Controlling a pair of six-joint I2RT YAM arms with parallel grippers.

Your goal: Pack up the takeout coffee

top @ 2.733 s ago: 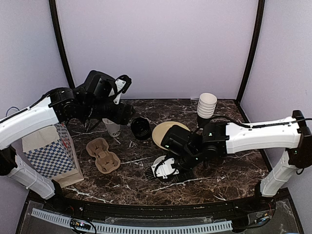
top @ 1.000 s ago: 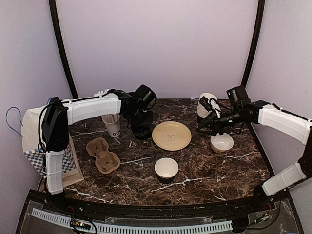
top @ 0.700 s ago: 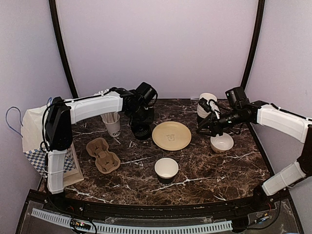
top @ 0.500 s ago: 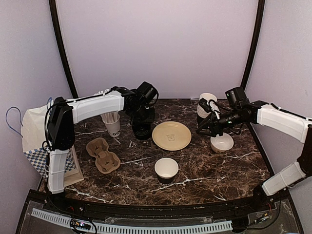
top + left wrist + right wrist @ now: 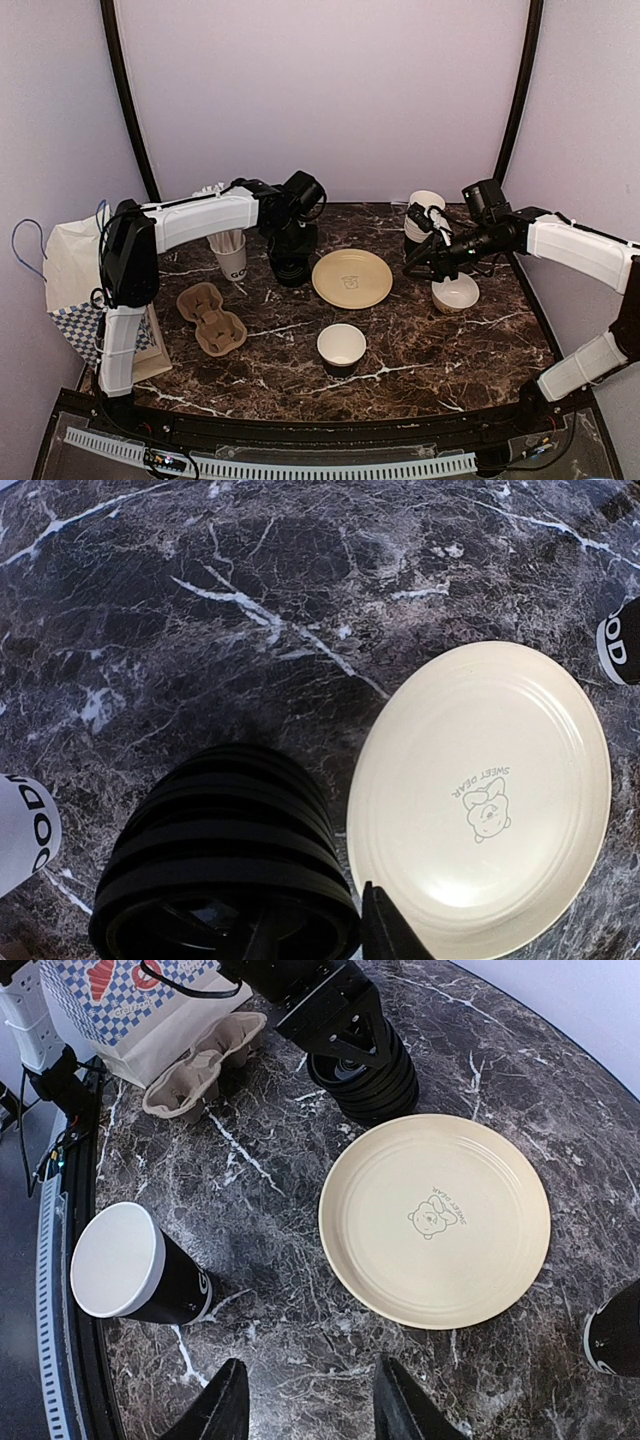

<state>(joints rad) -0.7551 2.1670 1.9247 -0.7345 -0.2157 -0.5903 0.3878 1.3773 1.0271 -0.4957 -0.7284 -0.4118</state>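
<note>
One black "GOOD" cup point(image 5: 341, 348) stands open and lidless at front centre; it also shows in the right wrist view point(image 5: 130, 1270). A second black cup point(image 5: 612, 1330) shows at the edge of the right wrist view and of the left wrist view point(image 5: 620, 640). A stack of black lids point(image 5: 290, 268) stands left of the plate. My left gripper point(image 5: 290, 243) is on top of the stack point(image 5: 225, 870), one finger point(image 5: 385, 930) outside the top lid's rim and the other inside it. My right gripper point(image 5: 416, 262) hovers open and empty point(image 5: 312, 1410) over bare table.
A cream plate point(image 5: 351, 278) lies at centre. A brown cup carrier point(image 5: 210, 318) and a checked paper bag point(image 5: 80, 290) are at the left. A white cup of straws point(image 5: 230, 255), a stack of white cups point(image 5: 425, 212) and a white bowl point(image 5: 455, 292) stand around.
My right arm has left the front-centre cup and swung to the back right. My left arm has moved from the straw cup onto the lid stack. Both have barely moved in the last second.
</note>
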